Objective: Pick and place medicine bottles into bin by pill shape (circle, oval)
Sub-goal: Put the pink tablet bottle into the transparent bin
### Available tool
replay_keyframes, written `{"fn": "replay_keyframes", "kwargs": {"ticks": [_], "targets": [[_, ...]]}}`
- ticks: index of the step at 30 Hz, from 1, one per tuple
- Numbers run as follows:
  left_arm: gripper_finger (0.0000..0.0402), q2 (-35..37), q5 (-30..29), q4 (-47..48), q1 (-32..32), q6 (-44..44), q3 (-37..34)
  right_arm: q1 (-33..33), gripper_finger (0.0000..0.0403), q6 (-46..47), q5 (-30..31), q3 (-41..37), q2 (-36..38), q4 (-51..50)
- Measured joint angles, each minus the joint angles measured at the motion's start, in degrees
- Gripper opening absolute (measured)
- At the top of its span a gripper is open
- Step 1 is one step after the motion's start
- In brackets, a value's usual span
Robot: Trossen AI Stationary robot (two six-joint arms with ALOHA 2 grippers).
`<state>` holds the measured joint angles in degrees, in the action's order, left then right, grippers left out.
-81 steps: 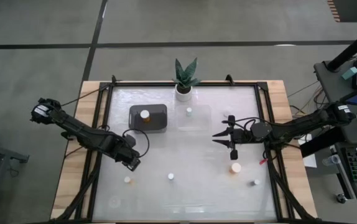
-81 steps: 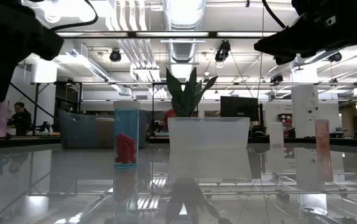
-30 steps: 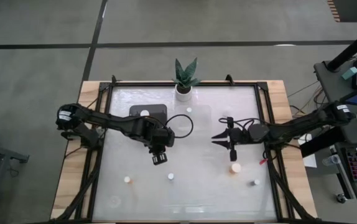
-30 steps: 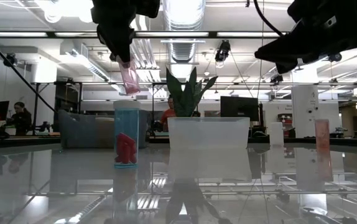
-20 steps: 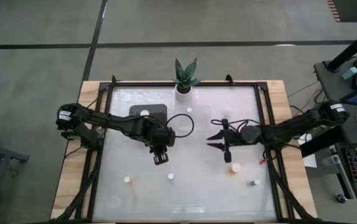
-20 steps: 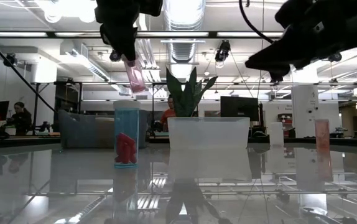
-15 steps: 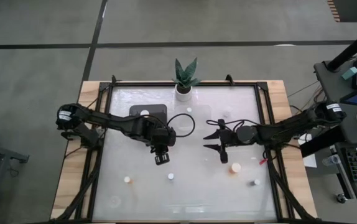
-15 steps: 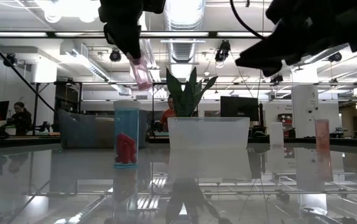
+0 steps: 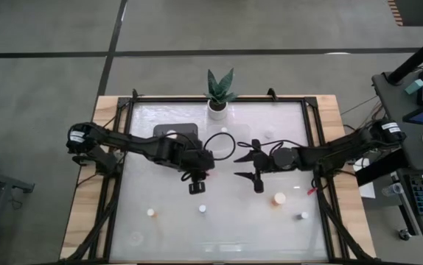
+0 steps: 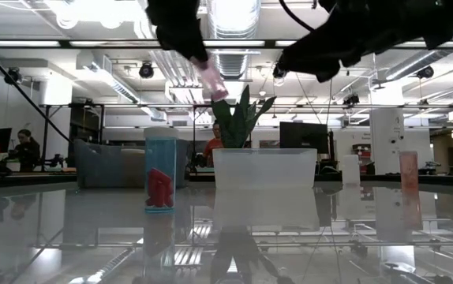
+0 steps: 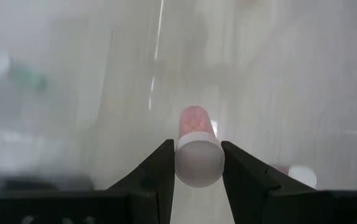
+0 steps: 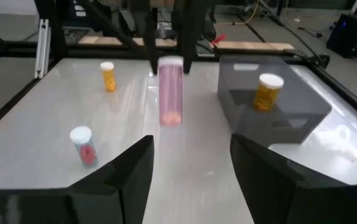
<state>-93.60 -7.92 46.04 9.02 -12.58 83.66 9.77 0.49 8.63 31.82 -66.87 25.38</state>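
A pink medicine bottle (image 12: 170,93) with a white cap hangs above the table's middle, with my left gripper (image 9: 197,182) shut on it. My right gripper (image 9: 239,166) stands open just to the bottle's right, pointing level at it with nothing between its fingers. A dark grey bin (image 9: 175,138) at the far left holds an amber bottle (image 9: 172,135). Beside it a clear bin (image 9: 230,141) holds a white-capped bottle (image 9: 224,130). Several more bottles stand upright near the front edge, among them an amber one (image 9: 151,212) and one with red pills (image 12: 84,146). My left gripper pinches the pink bottle's white cap end (image 11: 197,163) between its two fingers (image 11: 160,168). The fingers come from above, slanting down. The bottle hangs below them, cap up and tilted (image 10: 211,79), lifted clear of the table.
A potted plant (image 9: 219,92) stands at the far edge's middle. An amber bottle (image 9: 278,197) and a white one (image 9: 303,216) stand near the front right. A black frame rail (image 9: 123,184) runs round the glossy table top.
My right gripper has gone toward the table's left, up to the pink bottle, and has opened. My left gripper has tipped upward at the wrist, which swung the bottle's lower end toward the right; the bottle now hangs more tilted.
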Motion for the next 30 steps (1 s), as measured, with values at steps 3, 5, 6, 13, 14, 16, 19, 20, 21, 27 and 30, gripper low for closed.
{"fn": "replay_keyframes", "kwargs": {"ticks": [3, 5, 6, 13, 14, 16, 19, 20, 21, 27, 30], "targets": [[0.0094, 0.0, -0.23, -4.84, -0.4, 4.86, 0.0, -0.41, 0.0206, -0.13, -0.02, 2.13, -0.02, -1.96], [0.0094, 0.0, -0.91, -7.21, -0.56, 8.07, 0.0, -0.45, 0.0206, -0.13, -0.03, 3.66, -0.07, -4.48], [0.0094, 0.0, -1.55, -8.2, -0.6, 9.37, 0.0, -0.43, 0.0206, -0.15, -0.03, 4.31, -0.07, -6.11], [0.0094, 0.0, -3.7, -14.59, -1.1, 15.83, -0.19, -0.43, 0.0206, -0.1, -0.04, 6.51, -0.11, -10.1], [0.0094, 0.0, -3.7, -15.99, -1.1, 16.62, -0.29, -0.43, 0.0206, -0.08, -0.04, 6.51, -0.11, -10.09], [0.0094, 0.0, -3.68, -18.04, -1.1, 18.03, -0.35, -0.43, 0.0206, -0.08, -0.02, 6.49, -0.11, -10.15], [0.0094, 0.0, -3.72, -20.13, -1.1, 19.28, -0.35, -0.43, 0.0206, -0.13, -0.03, 6.49, -0.11, -10.15], [0.0094, 0.0, -3.7, -20.35, -1.1, 19.47, -0.35, -0.43, 0.0206, -0.11, -0.03, 6.49, -0.11, -10.16], [0.0094, 0.0, -3.71, -20.36, -1.1, 19.51, -0.35, -0.43, 0.0206, -0.09, -0.03, 6.47, -0.11, -10.16], [0.0094, 0.0, -3.7, -20.18, -1.1, 19.41, -0.35, -0.41, 0.019, -0.1, -0.02, 6.45, -0.04, -10.14], [0.0094, -0.11, -3.7, -20.28, -1.09, 19.44, -0.39, -0.4, 0.0165, -0.15, -0.01, 6.42, -0.04, -10.11]]}}
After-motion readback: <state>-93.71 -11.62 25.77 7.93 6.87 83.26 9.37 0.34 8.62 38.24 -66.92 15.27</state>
